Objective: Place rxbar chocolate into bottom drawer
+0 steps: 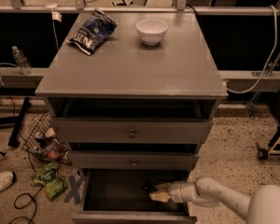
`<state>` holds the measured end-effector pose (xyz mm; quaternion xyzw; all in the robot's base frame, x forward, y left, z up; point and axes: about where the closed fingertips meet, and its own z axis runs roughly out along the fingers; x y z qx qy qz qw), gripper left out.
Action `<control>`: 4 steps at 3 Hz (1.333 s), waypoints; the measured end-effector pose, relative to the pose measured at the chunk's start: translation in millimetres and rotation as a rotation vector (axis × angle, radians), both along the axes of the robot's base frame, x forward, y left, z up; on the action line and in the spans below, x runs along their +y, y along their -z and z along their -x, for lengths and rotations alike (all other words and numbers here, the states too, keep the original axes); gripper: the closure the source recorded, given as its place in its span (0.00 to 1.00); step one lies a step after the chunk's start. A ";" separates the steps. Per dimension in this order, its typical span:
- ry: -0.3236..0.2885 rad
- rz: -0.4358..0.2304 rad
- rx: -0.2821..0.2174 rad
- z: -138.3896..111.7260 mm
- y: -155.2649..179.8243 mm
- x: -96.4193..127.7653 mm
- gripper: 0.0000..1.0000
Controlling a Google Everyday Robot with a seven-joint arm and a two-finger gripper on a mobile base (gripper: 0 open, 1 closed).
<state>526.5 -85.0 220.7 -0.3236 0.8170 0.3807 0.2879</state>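
The bottom drawer (pixel 130 216) is pulled open and its inside is dark. My gripper (pixel 155 193) reaches into it from the right, low over the drawer floor near the right side. It is opening to let go of the rxbar chocolate (pixel 148 186), a small dark bar that sticks out up and to the left of the pale fingertips (pixel 159 196). The bar is inside the drawer's opening and no longer held in my grip.
A white bowl (pixel 151 30) and a dark blue chip bag (pixel 91 30) lie on the cabinet top (pixel 130 64). Two shallower drawers with knobs (pixel 131 133) stand slightly open above. A green packet (pixel 49 178), litter, cables and a shoe (pixel 0 181) lie on the floor at the left.
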 end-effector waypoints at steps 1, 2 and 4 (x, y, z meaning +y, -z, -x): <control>-0.004 -0.003 0.002 1.2 0.9 3.4 0.01; -0.005 -0.003 0.003 1.4 1.0 4.0 0.00; 0.153 0.054 -0.066 28.9 -40.2 -62.5 0.00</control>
